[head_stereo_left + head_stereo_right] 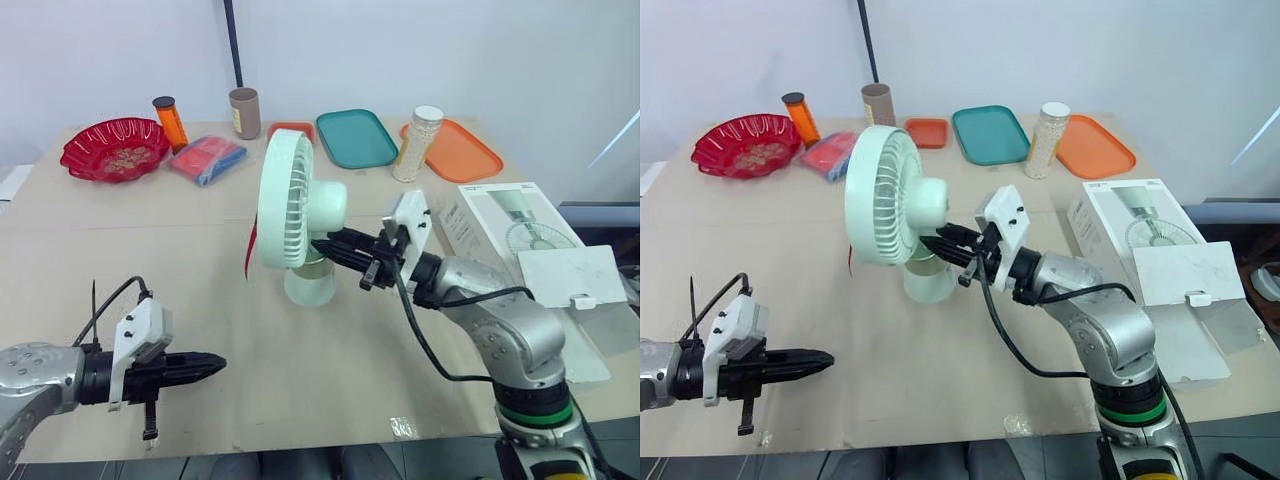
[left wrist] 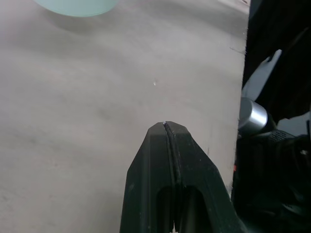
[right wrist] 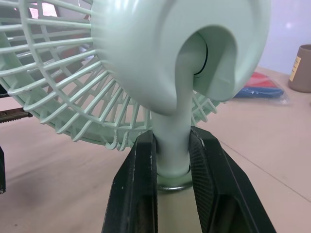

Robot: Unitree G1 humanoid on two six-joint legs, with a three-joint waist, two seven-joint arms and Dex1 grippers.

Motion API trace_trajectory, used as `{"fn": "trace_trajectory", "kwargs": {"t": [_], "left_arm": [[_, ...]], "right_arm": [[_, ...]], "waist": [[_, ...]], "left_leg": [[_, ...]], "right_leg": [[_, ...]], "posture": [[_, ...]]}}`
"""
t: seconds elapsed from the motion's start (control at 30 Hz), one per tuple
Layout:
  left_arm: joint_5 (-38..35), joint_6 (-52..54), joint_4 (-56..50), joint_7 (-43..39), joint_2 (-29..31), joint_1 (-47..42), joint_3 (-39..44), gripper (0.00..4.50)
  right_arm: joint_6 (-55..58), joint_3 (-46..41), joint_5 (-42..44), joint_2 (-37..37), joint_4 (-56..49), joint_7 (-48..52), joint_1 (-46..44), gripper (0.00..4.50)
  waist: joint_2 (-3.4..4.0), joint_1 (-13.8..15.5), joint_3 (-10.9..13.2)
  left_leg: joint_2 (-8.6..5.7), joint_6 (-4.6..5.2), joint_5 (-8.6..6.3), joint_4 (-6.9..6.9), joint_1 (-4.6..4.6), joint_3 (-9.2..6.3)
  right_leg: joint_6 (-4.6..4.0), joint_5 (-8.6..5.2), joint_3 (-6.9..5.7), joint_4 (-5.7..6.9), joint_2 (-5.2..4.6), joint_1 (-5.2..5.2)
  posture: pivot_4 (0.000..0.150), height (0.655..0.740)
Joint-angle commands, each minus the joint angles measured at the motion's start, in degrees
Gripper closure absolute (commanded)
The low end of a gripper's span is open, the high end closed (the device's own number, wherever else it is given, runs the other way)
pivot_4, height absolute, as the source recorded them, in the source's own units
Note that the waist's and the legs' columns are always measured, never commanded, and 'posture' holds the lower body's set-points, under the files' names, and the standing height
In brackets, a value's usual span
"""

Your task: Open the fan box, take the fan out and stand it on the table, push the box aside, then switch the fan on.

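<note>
The pale green fan (image 1: 290, 200) is held upright just over the middle of the cardboard-covered table (image 1: 200, 260), grille facing left. My right gripper (image 1: 325, 247) reaches in from behind it. In the right wrist view both black fingers (image 3: 138, 184) press against the fan's stem (image 3: 172, 126), shut on it just above the base. The white fan box (image 1: 510, 225) lies at the right with its flap (image 1: 570, 275) open. My left gripper (image 1: 215, 364) hovers low near the front left, shut with nothing in it, its fingertips (image 2: 165, 127) pressed together.
Along the back stand a red bowl (image 1: 115, 148), an orange bottle (image 1: 170, 122), a brown cup (image 1: 244, 112), a blue-red packet (image 1: 207, 158), a teal tray (image 1: 356, 138), a bead jar (image 1: 418, 143) and an orange tray (image 1: 460, 150). The box overhangs the table's right edge.
</note>
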Motion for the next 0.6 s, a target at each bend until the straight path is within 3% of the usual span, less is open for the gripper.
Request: {"fn": "trace_trajectory", "kwargs": {"t": [0.03, 0.37, 0.6], "left_arm": [[-0.4, -0.4, 0.1, 2.5, -0.8, -2.9, -2.3, 4.46], [-0.2, -1.5, 0.3, 5.3, -2.2, -5.9, -7.5, 4.46], [-0.5, -0.8, -0.5, 7.4, -3.2, -7.4, -9.6, 4.46]], "right_arm": [[-4.1, -1.5, -1.0, -2.1, -0.3, 2.2, -1.2, 4.13], [-12.3, -1.6, -6.3, -5.5, 10.4, 8.1, -2.3, 4.13], [-14.8, -1.4, -6.8, -4.7, 12.0, 9.4, -1.6, 4.13]], "waist": [[0.00, 0.1, 0.0], [0.01, 0.0, 0.0], [0.01, 0.0, 0.0]], "left_leg": [[-0.01, 0.00, 0.00, 0.01, 0.00, 0.01], [0.00, 0.14, -0.08, 0.00, -0.01, 0.05], [0.00, 0.14, -0.08, 0.02, -0.01, 0.05]], "right_leg": [[0.00, 0.00, 0.00, 0.00, -0.01, 0.01], [0.00, -0.02, 0.03, -0.03, 0.02, -0.02], [0.00, -0.02, 0.03, -0.02, 0.01, -0.02]], "posture": [[0.150, 0.7400], [0.150, 0.7400], [0.150, 0.7400]]}}
